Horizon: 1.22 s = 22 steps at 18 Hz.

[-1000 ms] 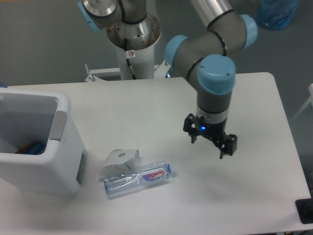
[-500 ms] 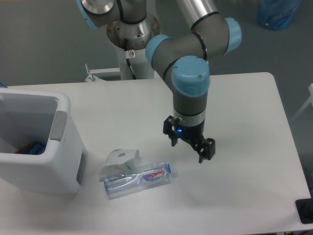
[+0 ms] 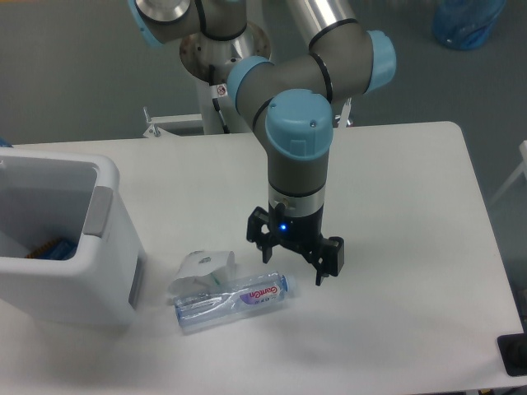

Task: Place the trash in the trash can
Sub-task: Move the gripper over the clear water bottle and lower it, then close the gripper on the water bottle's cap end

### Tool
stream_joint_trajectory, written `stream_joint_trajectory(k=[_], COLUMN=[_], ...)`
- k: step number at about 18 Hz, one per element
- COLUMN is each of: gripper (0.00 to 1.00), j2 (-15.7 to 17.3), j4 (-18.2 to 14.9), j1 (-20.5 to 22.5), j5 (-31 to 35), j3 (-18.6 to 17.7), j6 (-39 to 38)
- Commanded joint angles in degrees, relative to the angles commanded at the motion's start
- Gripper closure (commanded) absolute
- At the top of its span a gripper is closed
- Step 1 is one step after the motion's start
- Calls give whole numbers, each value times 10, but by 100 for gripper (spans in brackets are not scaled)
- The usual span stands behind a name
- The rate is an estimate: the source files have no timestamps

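Camera view: one moment at the table (image 3: pixel 412 164).
Gripper (image 3: pixel 293 262): fingers spread, holding nothing, high over the area near the bottle's blue cap.
Crushed bottle (image 3: pixel 230 300): lying flat, touching the crumpled wrapper (image 3: pixel 200 271).
Trash can (image 3: pixel 62 239): left, apart.

The trash can (image 3: pixel 99 271) is cut off by the left edge of the picture, so its far side is not seen, and only a small orange and blue scrap (image 3: pixel 49 248) of its contents can be made out, too indistinct to be identified. The table (image 3: pixel 412 247) is cropped at the bottom edge. The upper links of the arm (image 3: pixel 329 49) are cut off at the top. A blue object (image 3: pixel 468 20) at the upper right is cropped and blurred. A dark item (image 3: pixel 514 355) at the lower right corner is cut by the edge. The lettering on the bottle (image 3: pixel 233 299) label reads 'Ganten'. The wrapper (image 3: pixel 201 273) is partly hidden behind the bottle.
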Motion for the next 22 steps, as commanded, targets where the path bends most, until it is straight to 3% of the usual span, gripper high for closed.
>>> stream_joint_trajectory(k=[2, 5, 9, 15, 20, 22], gripper=[0, 0, 0, 0, 0, 0], j2=[0, -1, -12, -34, -84, -85], j4=[0, 9, 65, 68, 69, 62], j1=[-1, -1, -22, -46, -87, -99], j5=[-20, -36, -40, 0, 52, 54], j3=[-1, -8, -30, -52, -36, -32], j6=[-68, -80, -79, -46, -22, -9])
